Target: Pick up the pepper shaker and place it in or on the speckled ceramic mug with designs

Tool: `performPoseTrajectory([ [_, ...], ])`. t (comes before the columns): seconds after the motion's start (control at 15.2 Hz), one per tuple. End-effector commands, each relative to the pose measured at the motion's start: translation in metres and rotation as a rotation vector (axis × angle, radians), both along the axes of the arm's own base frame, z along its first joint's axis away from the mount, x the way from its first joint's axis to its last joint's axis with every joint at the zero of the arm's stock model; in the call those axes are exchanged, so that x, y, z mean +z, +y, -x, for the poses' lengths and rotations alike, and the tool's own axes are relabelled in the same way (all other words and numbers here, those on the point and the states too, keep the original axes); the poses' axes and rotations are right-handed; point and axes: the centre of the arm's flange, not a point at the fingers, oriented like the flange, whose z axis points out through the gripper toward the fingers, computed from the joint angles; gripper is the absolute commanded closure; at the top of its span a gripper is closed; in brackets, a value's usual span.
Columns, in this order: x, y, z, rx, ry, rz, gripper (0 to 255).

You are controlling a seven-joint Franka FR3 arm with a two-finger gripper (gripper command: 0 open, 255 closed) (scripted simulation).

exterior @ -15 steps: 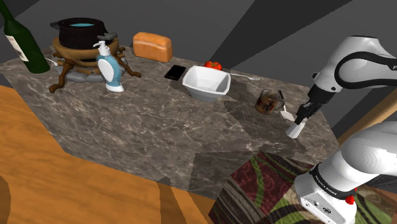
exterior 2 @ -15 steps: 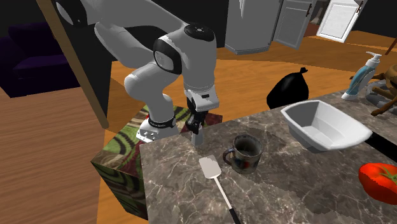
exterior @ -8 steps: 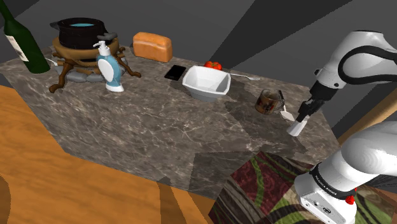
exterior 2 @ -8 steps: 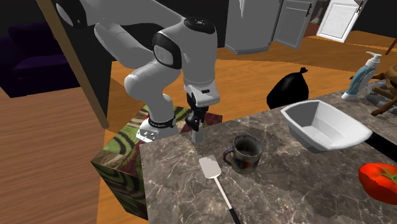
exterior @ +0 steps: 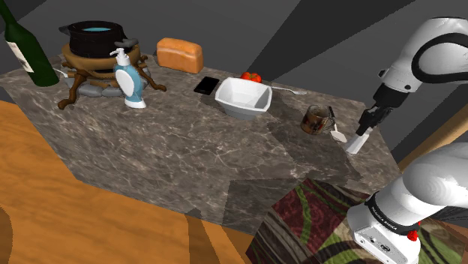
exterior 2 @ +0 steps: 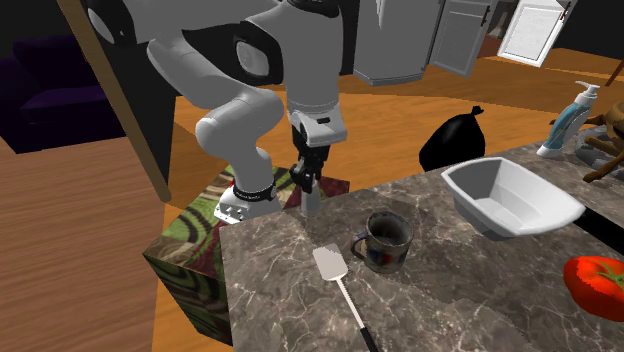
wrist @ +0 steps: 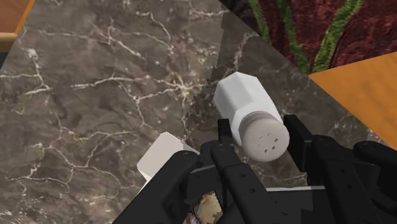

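Note:
The white pepper shaker (exterior: 355, 144) hangs tilted just above the marble counter's near corner, clasped between the black fingers of my gripper (exterior: 364, 129), which is shut on it. In the second exterior view the gripper (exterior 2: 308, 182) holds the shaker (exterior 2: 312, 204) to the left of the speckled brown mug (exterior 2: 388, 240). The mug (exterior: 316, 120) stands upright on the counter, a short way from the shaker. In the wrist view the shaker (wrist: 247, 109) shows its holed cap between the fingers (wrist: 298, 131).
A white spatula (exterior 2: 330, 263) lies beside the mug, toward the counter edge. A white bowl (exterior: 243, 97), a tomato (exterior: 251, 76), a phone (exterior: 206, 85), bread (exterior: 180, 54), a soap dispenser (exterior: 130, 79), a pot (exterior: 95, 36) and a bottle (exterior: 27, 49) stand further along. A patterned stand (exterior 2: 190, 240) sits below the corner.
The gripper has risen with the shaker clasped in it, lifting it off the counter and shifting slightly toward the shoulder view's right. The mug and spatula have not moved.

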Motion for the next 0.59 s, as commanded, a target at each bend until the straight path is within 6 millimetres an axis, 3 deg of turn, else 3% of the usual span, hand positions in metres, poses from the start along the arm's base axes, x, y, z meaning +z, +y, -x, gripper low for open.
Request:
performPoseTrajectory([
  [0.0,0.012,0.001,0.0,0.0,0.0,0.0,255],
  [0.53,0.054,0.001,0.0,0.0,0.0,0.0,255],
])
